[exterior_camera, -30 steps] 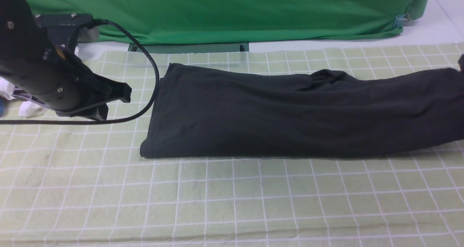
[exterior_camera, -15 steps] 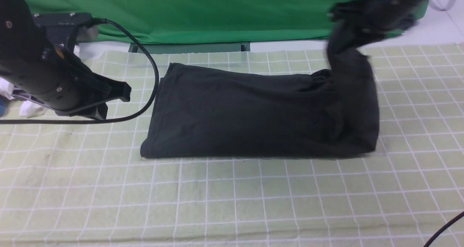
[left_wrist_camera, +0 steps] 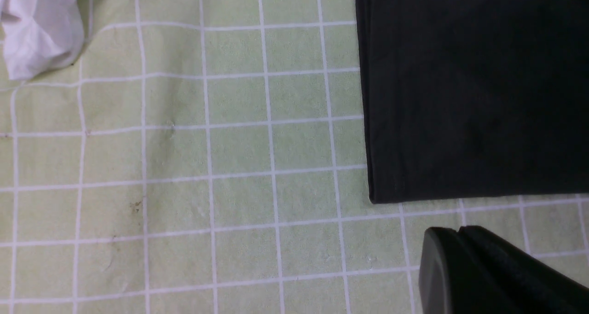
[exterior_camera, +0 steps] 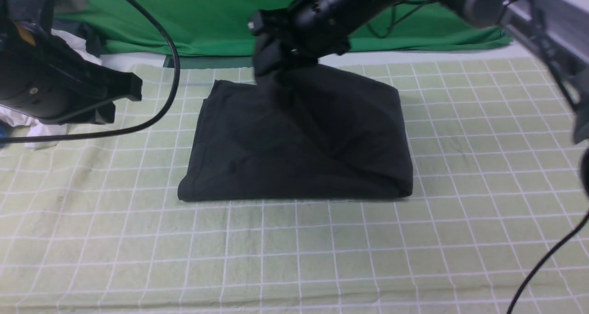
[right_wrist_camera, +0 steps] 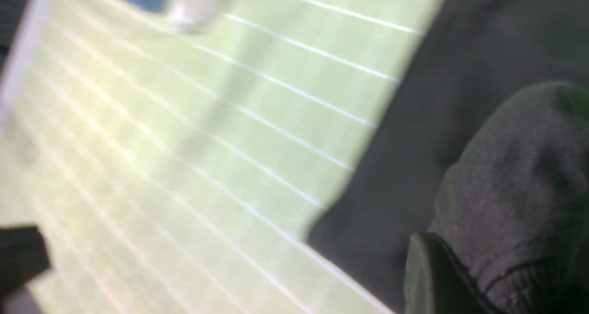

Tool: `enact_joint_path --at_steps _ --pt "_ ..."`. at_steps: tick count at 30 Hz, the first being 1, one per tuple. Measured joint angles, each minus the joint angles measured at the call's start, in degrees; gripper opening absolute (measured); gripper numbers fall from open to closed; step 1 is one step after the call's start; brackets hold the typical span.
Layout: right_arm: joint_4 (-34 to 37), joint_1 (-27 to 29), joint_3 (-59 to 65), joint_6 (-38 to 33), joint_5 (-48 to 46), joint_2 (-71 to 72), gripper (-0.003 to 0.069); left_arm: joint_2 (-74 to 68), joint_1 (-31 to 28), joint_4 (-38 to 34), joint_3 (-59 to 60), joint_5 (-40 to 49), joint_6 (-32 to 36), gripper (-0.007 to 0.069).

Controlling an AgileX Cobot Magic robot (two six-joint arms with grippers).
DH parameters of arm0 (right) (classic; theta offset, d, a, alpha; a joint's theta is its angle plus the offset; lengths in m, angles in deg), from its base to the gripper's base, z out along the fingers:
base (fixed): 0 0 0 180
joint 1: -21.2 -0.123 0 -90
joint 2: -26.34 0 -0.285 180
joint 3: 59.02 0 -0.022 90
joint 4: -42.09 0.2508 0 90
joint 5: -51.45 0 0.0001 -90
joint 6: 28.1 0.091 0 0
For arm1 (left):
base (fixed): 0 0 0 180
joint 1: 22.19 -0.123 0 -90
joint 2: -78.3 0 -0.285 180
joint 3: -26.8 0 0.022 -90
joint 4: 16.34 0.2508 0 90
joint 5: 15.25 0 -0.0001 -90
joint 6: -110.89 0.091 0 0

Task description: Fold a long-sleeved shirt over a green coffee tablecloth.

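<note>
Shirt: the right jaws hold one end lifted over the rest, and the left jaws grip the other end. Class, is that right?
No. The left jaws grip nothing: the front view shows them beside the long-sleeved shirt, apart from it. The right jaws do hold one end lifted over the rest.

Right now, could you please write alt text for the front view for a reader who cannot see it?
The right gripper holds one end of the black long-sleeved shirt lifted over the rest, which lies folded on the green coffee tablecloth. The left gripper hangs shut, clear of the shirt.
</note>
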Motion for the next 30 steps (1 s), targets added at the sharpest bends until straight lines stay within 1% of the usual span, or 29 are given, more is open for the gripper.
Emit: enact_joint_path --at_steps 2,9,10,12,13,16,17,18,20,21,23,25,27,28,29,30 --pt "3.4 -1.5 -4.3 0.0 0.5 -4.0 0.0073 0.4 0.0 0.0 0.0 0.4 0.0 0.0011" --pt "5.0 -3.7 -6.9 0.0 2.7 -10.8 0.0075 0.8 0.0 0.0 0.0 0.7 -0.6 0.0011" --pt "5.1 -4.0 -6.9 0.1 3.4 -11.5 0.0079 0.8 0.0 0.0 0.0 0.8 -0.7 0.0011" --pt "5.1 -4.5 -6.9 0.7 5.3 -13.1 0.0112 0.8 0.0 0.0 0.0 0.9 -0.9 0.0011" --pt "5.1 -4.7 -6.9 1.0 6.5 -13.6 0.0135 0.8 0.0 0.0 0.0 0.9 -0.9 0.0011" --pt "5.3 -5.3 -6.9 1.5 9.6 -14.9 0.0265 0.8 0.0 0.0 0.0 1.0 -1.0 0.0011" --pt "5.3 -5.5 -6.9 1.5 10.0 -15.1 0.0297 0.8 0.0 0.0 0.0 1.0 -1.0 0.0011" --pt "5.3 -5.6 -6.9 1.5 10.5 -15.4 0.0383 0.8 0.0 0.0 0.0 1.0 -1.0 0.0011" --pt "5.5 -5.6 -7.3 1.3 9.6 -15.4 0.0472 0.8 0.0 0.1 0.0 1.0 -1.0 0.0011" --pt "5.5 -5.5 -7.9 0.8 8.4 -15.4 0.0505 0.8 0.0 0.1 0.0 1.0 -1.0 0.0011" --pt "5.2 -5.2 -10.0 -1.4 4.4 -15.3 0.0539 0.8 0.0 0.1 0.0 1.0 -1.0 0.0011" --pt "4.3 -4.9 -11.6 -2.3 1.6 -15.1 0.0546 0.8 0.0 0.1 0.0 1.1 -1.0 0.0011" --pt "-1.3 -4.0 -16.1 -3.1 -4.3 -14.5 0.0524 0.8 0.0 0.1 0.0 1.1 -1.4 0.0011" --pt "-2.0 -3.8 -16.5 -3.1 -5.3 -14.4 0.0518 0.8 0.0 0.1 0.0 1.1 -1.4 0.0011" --pt "-5.7 -3.4 -18.5 -3.1 -7.7 -14.1 0.0482 0.8 0.0 -0.4 0.0 0.7 -1.4 0.0011" --pt "-9.9 -2.9 -20.5 -3.1 -9.3 -13.7 0.0427 0.7 0.0 -0.4 0.0 0.2 -1.4 0.0011"
